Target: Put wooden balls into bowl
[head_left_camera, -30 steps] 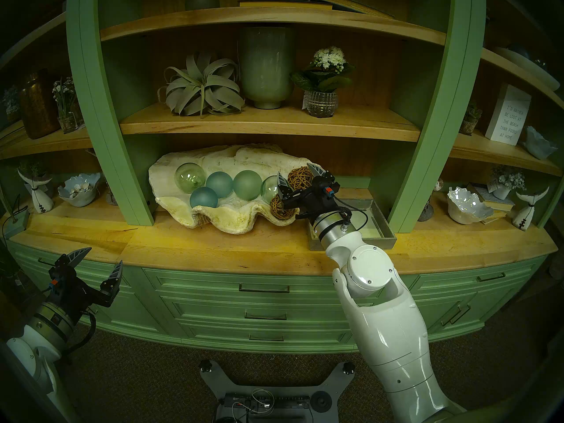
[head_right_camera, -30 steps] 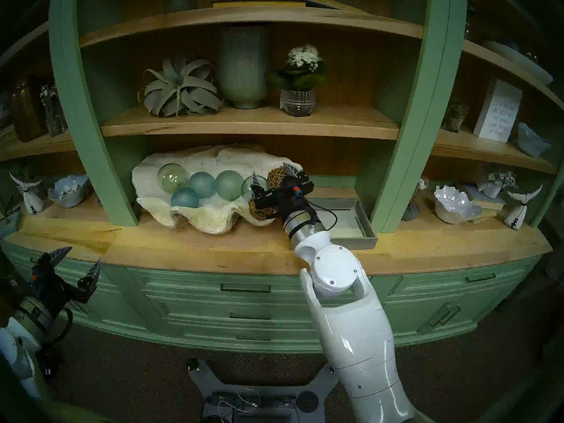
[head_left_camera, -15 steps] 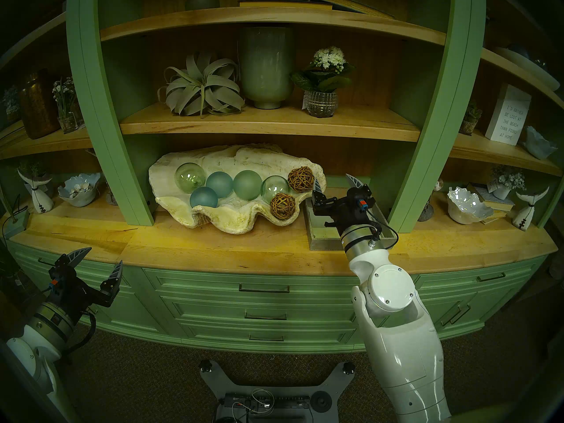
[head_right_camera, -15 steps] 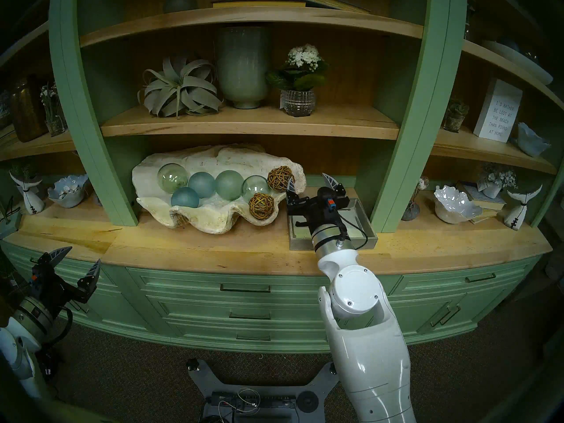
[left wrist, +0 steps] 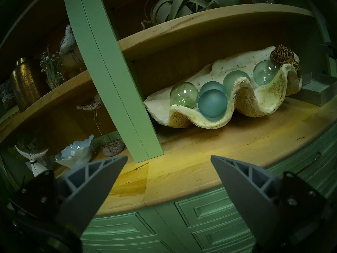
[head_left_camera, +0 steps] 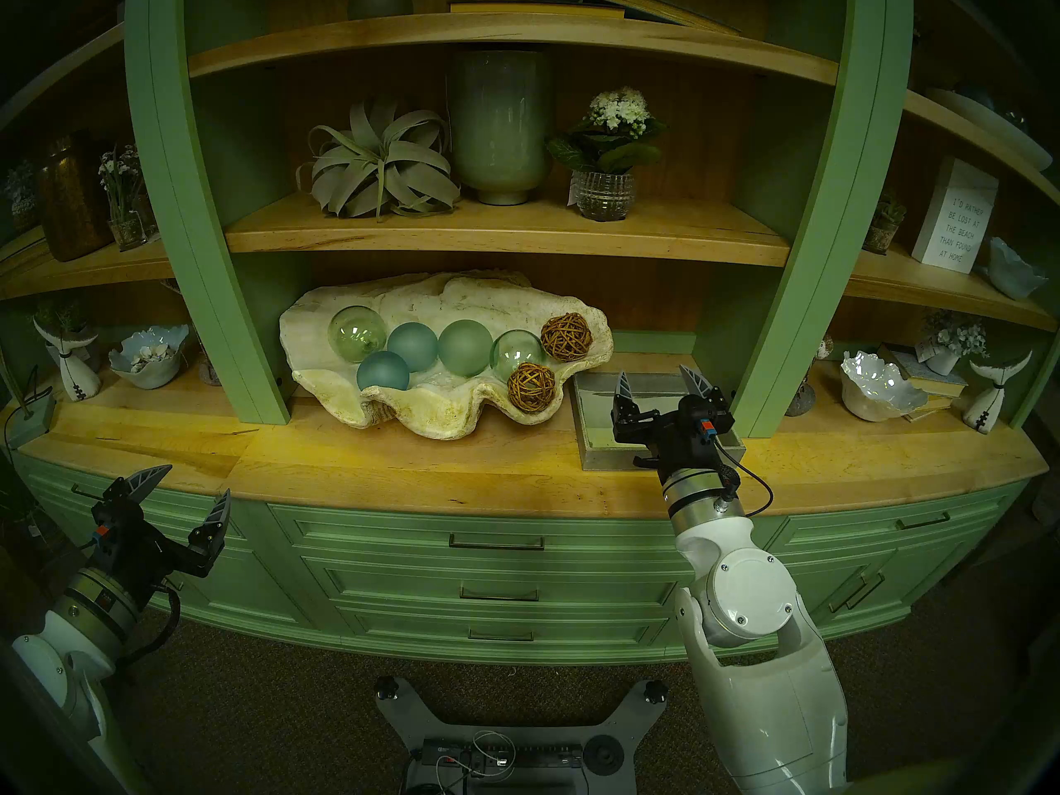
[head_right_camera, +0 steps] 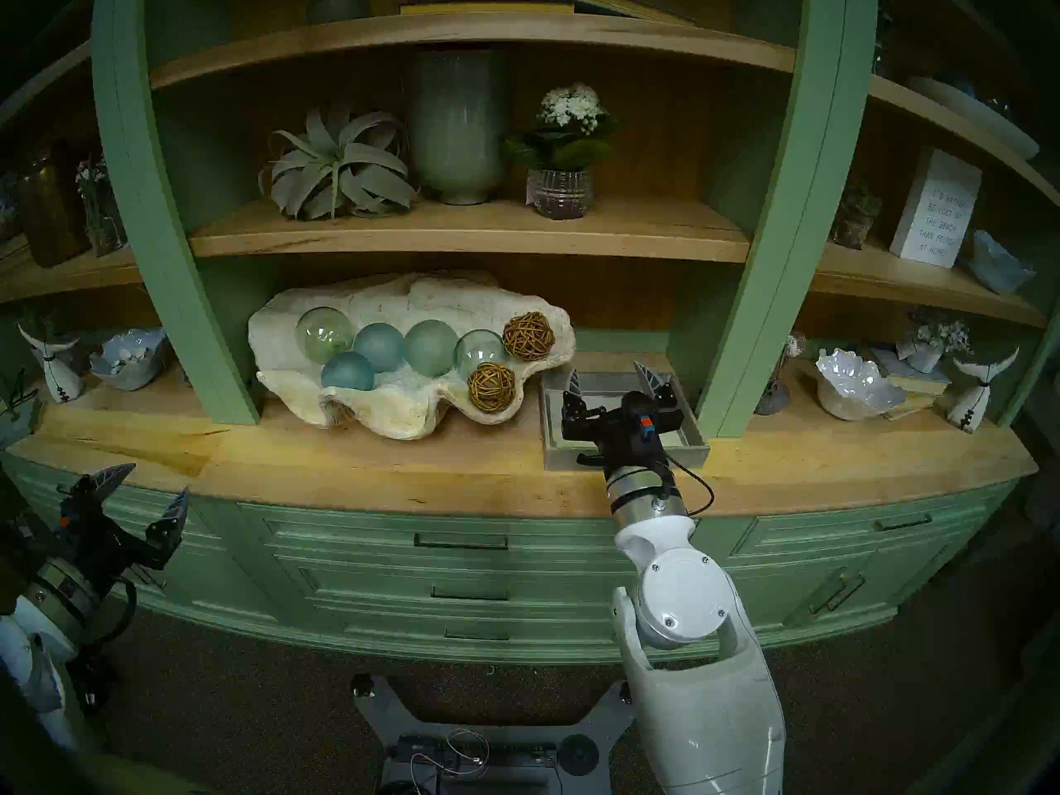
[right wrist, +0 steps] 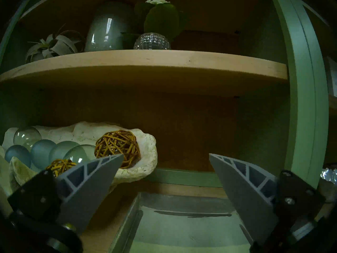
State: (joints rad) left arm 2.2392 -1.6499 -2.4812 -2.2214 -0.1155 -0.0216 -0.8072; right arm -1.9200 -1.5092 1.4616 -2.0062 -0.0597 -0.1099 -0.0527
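Note:
Two woven brown wooden balls lie in the right end of the big cream clam-shell bowl [head_left_camera: 344,401]: one at the back [head_left_camera: 566,336], one at the front rim [head_left_camera: 532,387]. Both also show in the right wrist view, the back ball [right wrist: 117,146] and the front ball [right wrist: 60,166]. My right gripper [head_left_camera: 659,383] is open and empty, above the grey tray [head_left_camera: 593,458], to the right of the bowl. My left gripper [head_left_camera: 186,487] is open and empty, low at the far left in front of the drawers.
Several green and blue glass balls [head_left_camera: 464,347] fill the rest of the bowl. A wooden shelf [head_left_camera: 505,234] hangs close above it, green posts [head_left_camera: 786,295] stand on both sides. Small white bowls [head_left_camera: 880,383] and figurines stand in the side bays.
My right gripper was open at the back wooden ball in the bowl, then drew back to the right and down over the grey tray. The left arm has not moved.

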